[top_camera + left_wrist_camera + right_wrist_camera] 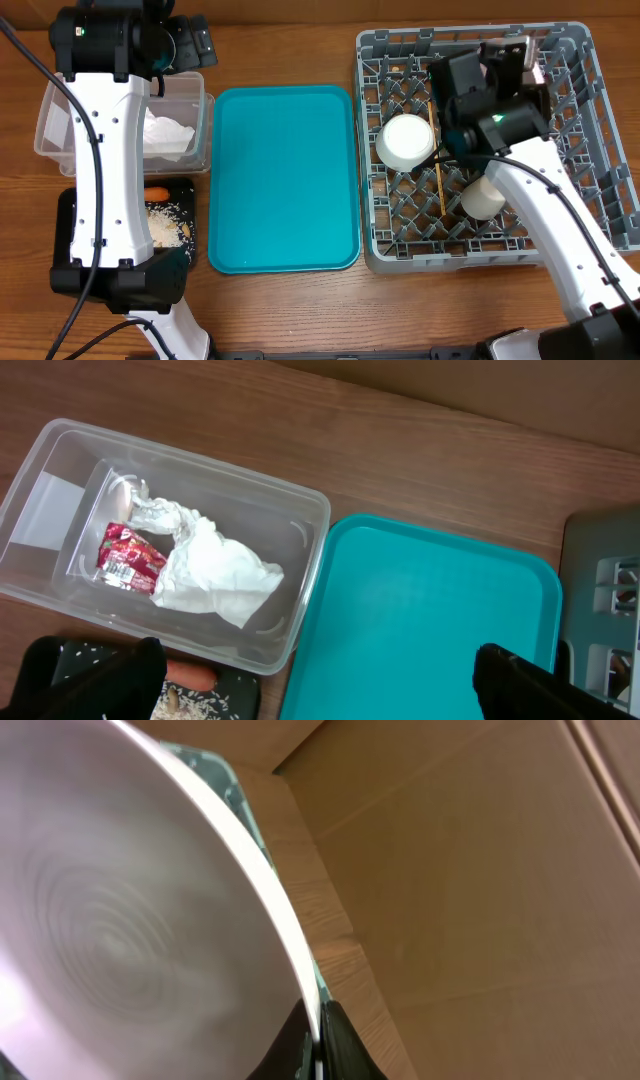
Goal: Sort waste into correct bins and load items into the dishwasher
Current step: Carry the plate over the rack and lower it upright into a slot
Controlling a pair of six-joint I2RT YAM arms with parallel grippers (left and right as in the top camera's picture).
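Pinching the thin rim of a smooth round pale plate (130, 920), right gripper (318, 1042) is holding it over the grey lattice dish rack (600, 150), left gripper (320, 690) is hovering wide open above the clear plastic tub (200, 460), crumpled white napkin (215, 575) and red wrapper (130, 555) lying inside.

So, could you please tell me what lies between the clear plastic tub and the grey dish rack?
Only the teal tray, its surface bare, sits between tub and rack; the overhead view shows it.
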